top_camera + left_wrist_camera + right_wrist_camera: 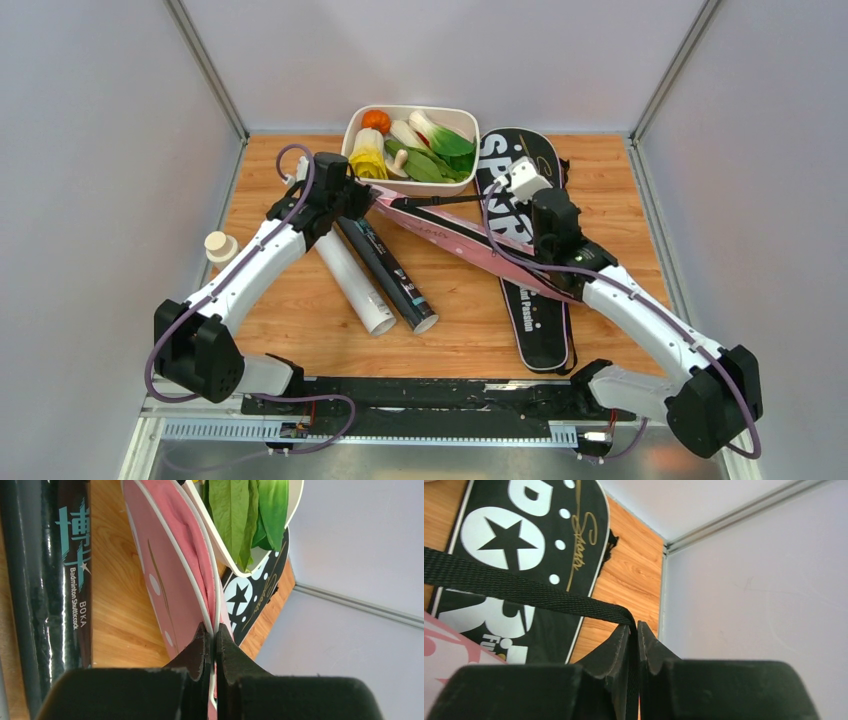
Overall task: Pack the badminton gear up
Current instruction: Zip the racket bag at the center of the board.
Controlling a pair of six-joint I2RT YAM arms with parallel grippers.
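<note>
Two grips on pink cover (450,232) beside tray (410,108): rim is being pinched by closed left gripper (214,635), black strap (524,592) by closed right gripper (634,627) | black cover (535,300), white tube (352,280), black tube (395,275) are being left loose on table (460,340) | packing judged early, nothing seen stowed.

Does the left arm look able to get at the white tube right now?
Probably not yet. The white tube lies close beside that arm, but the jaws of the left gripper are shut on the edge of the pink cover; it must release first.
</note>
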